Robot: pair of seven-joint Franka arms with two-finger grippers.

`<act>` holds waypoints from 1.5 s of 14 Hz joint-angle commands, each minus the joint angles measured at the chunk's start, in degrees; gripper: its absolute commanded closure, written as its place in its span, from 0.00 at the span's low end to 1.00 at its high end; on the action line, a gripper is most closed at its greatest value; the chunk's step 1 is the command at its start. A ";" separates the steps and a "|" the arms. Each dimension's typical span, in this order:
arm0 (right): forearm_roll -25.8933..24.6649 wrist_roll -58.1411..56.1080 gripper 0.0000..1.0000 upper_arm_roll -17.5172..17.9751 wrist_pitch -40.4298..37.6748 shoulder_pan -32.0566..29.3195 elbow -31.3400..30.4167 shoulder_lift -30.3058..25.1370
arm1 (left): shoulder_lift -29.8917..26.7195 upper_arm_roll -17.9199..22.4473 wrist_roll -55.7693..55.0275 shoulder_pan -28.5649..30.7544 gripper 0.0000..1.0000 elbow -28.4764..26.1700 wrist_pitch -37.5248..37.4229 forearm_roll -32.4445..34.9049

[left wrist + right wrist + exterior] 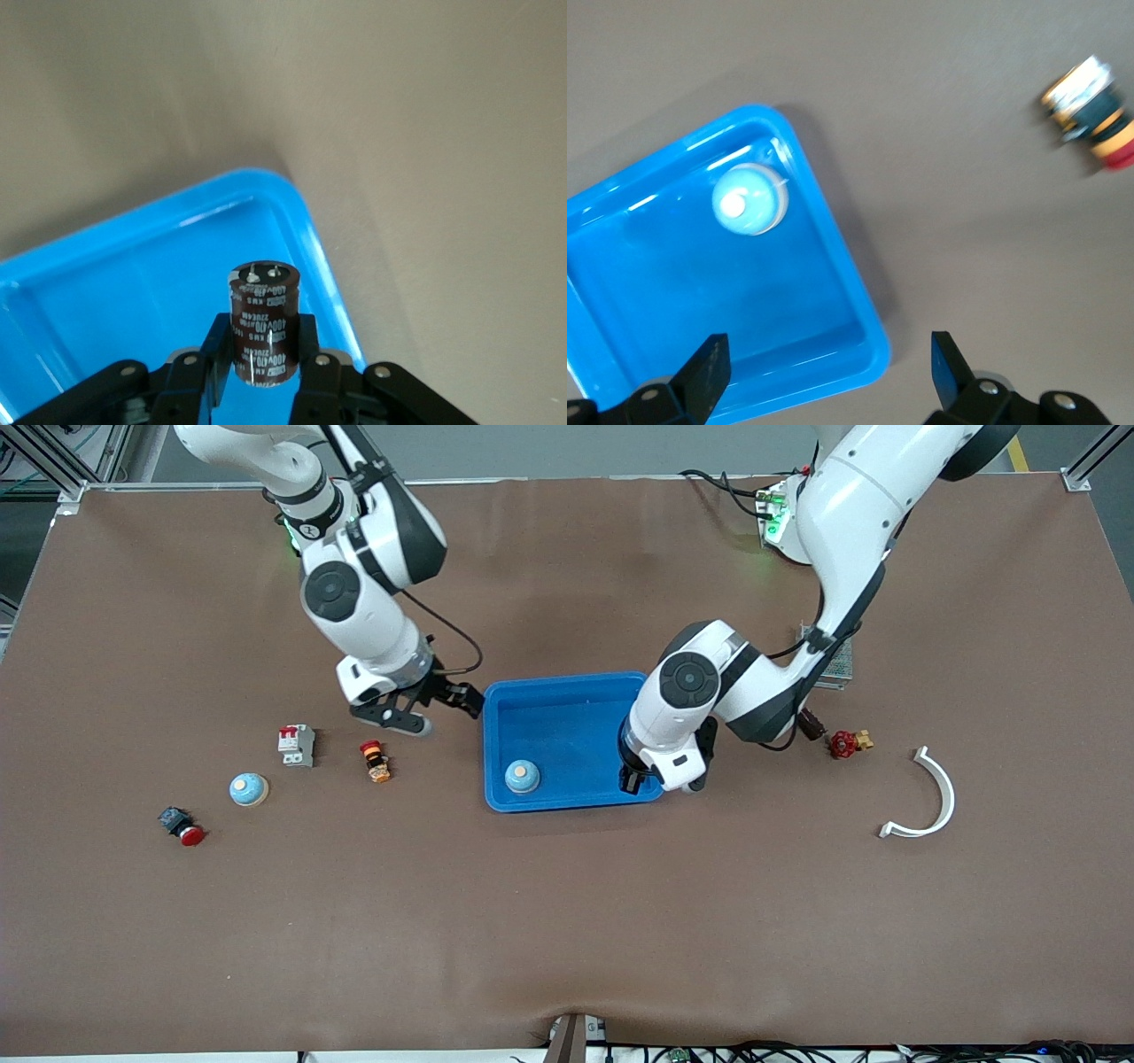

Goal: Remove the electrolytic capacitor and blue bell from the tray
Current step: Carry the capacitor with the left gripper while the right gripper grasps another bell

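A dark brown capacitor lies on its side between the fingers of my left gripper, which is shut on it. That gripper hangs over the corner of the blue tray toward the left arm's end; the front view hides the capacitor under the hand. A light blue bell sits in the tray, at the corner nearer the front camera; the right wrist view shows this bell too. A second bell rests on the table toward the right arm's end. My right gripper is open with nothing in it, over the tray's edge.
Toward the right arm's end lie a white circuit breaker, an orange and red push button and a red-capped switch. Toward the left arm's end lie a red valve, a white curved bracket and a metal box.
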 commanded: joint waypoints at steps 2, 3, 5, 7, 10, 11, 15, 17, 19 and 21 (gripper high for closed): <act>0.39 9.54 0.00 -1.09 6.66 5.85 0.92 5.65 | -6.07 0.22 7.93 3.85 1.00 -0.80 -7.93 0.53; -0.31 13.31 0.00 -1.18 7.46 7.60 2.49 8.11 | -6.78 0.22 11.27 5.18 1.00 -0.80 -9.78 0.53; -7.22 22.09 0.00 -1.26 7.38 8.59 7.06 12.77 | -7.40 0.22 18.21 8.16 1.00 -0.98 -13.65 0.53; -14.44 30.28 0.00 -1.09 6.68 8.76 11.28 17.16 | -7.58 0.22 25.16 11.06 1.00 -0.98 -16.64 0.53; -15.96 31.55 0.00 -1.00 6.68 8.59 13.49 19.81 | -8.01 0.14 35.61 16.42 1.00 -1.42 -17.97 0.44; -15.96 31.20 0.00 -1.00 6.59 8.24 14.54 20.86 | -7.93 0.05 39.30 17.48 1.00 -1.51 -18.58 0.36; -15.88 30.93 0.00 -0.83 -3.14 11.04 15.51 20.44 | -6.61 0.31 47.40 21.00 1.00 -1.77 -18.67 0.44; -15.53 30.32 0.00 -0.91 -3.08 9.13 21.37 23.92 | -5.65 0.31 50.49 22.32 1.00 -1.95 -18.67 0.53; -13.43 30.49 0.00 -0.74 -3.61 8.24 25.53 26.06 | -5.38 0.49 53.21 23.29 1.00 -2.38 -18.67 1.05; -11.57 30.14 0.00 -0.83 -3.70 8.33 26.58 25.97 | -5.38 0.40 55.15 24.96 1.00 -3.87 -18.59 4.82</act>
